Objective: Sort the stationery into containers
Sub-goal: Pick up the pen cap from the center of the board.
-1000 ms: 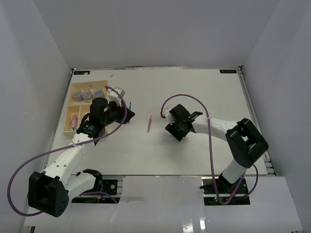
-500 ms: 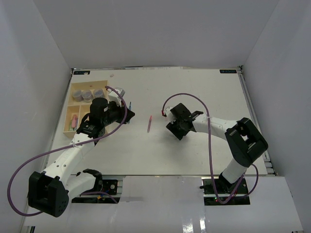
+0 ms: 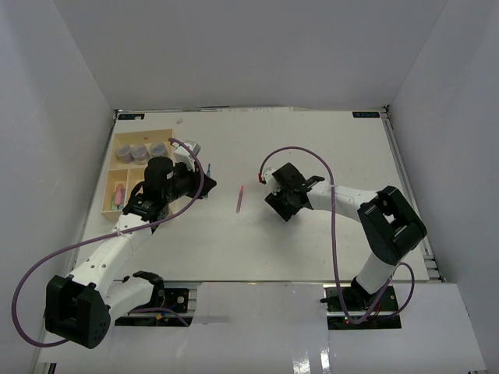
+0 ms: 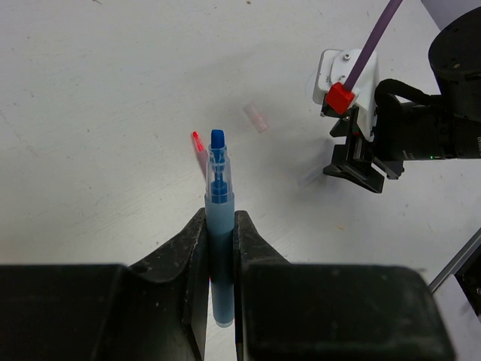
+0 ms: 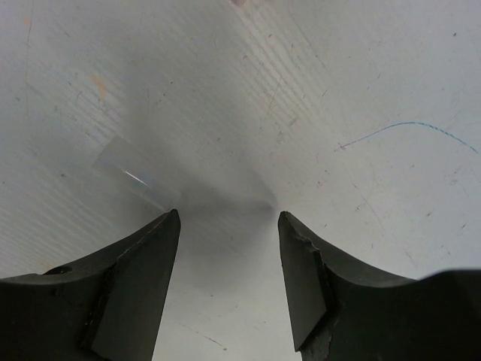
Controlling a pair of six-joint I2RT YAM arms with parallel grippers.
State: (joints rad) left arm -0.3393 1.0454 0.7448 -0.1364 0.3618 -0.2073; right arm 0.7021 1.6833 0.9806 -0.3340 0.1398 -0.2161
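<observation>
Near the tray (image 3: 125, 167), my left gripper (image 4: 219, 226) clamps the blue marker (image 4: 218, 188); I'd lower it level. My right gripper (image 5: 229, 226) gapes, holding nothing.

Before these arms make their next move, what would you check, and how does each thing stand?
1. Left gripper shut on the blue pen: ok.
2. Blue pen capped: not ok.
3. Right gripper open and empty: ok.
4. Clear cap lined up between the right jaws: not ok, it lies on the table ahead, off-centre.
5. Pink pen on the table apart from both grippers: ok.
6. Free section in the tray for the blue pen: cannot tell, part of it is hidden.
</observation>
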